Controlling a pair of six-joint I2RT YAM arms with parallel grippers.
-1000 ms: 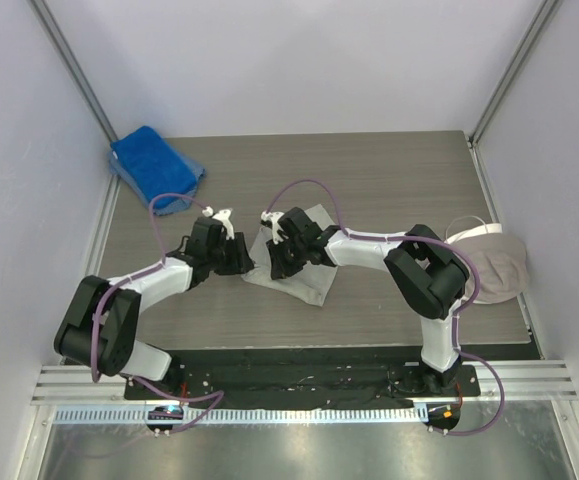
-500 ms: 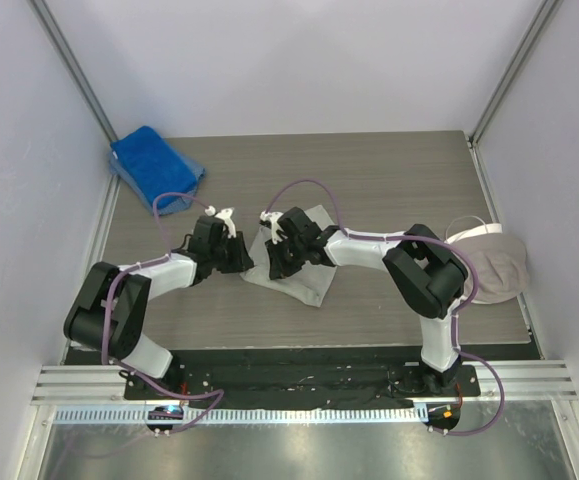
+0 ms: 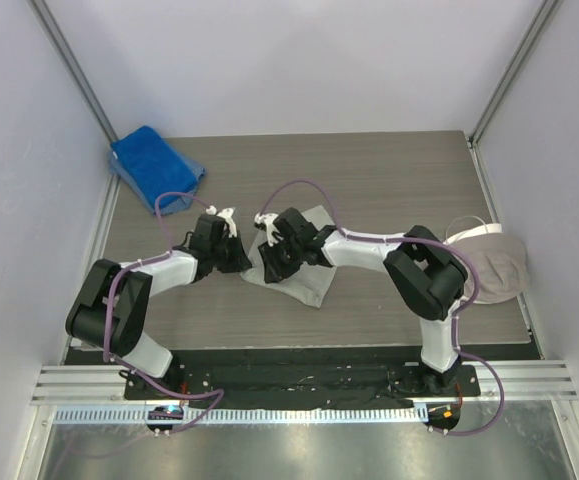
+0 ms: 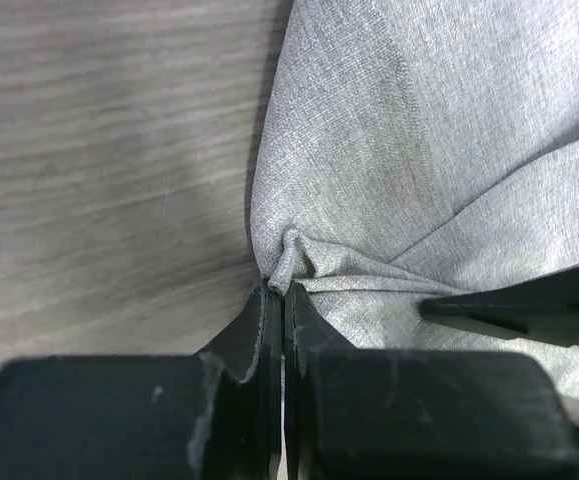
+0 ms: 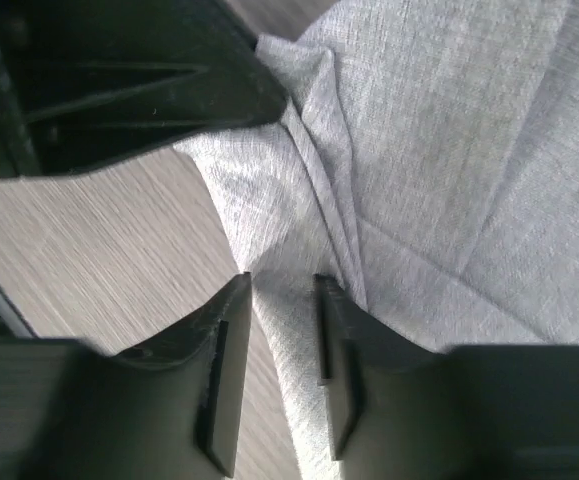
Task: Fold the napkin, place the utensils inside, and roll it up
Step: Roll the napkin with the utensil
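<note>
Tips of my left gripper (image 4: 285, 290) clamp tight on the puckered left edge of the napkin (image 4: 419, 130) mid-way across the table (image 3: 409, 180), my right gripper (image 5: 283, 290) just beside hangs narrowly parted over its creased fold, blue towel (image 3: 155, 166) in the far-left corner.

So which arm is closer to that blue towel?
Left. The left fingers pinch the grey napkin at its left edge, toward the blue towel; the right fingers are farther right, over the napkin.
</note>
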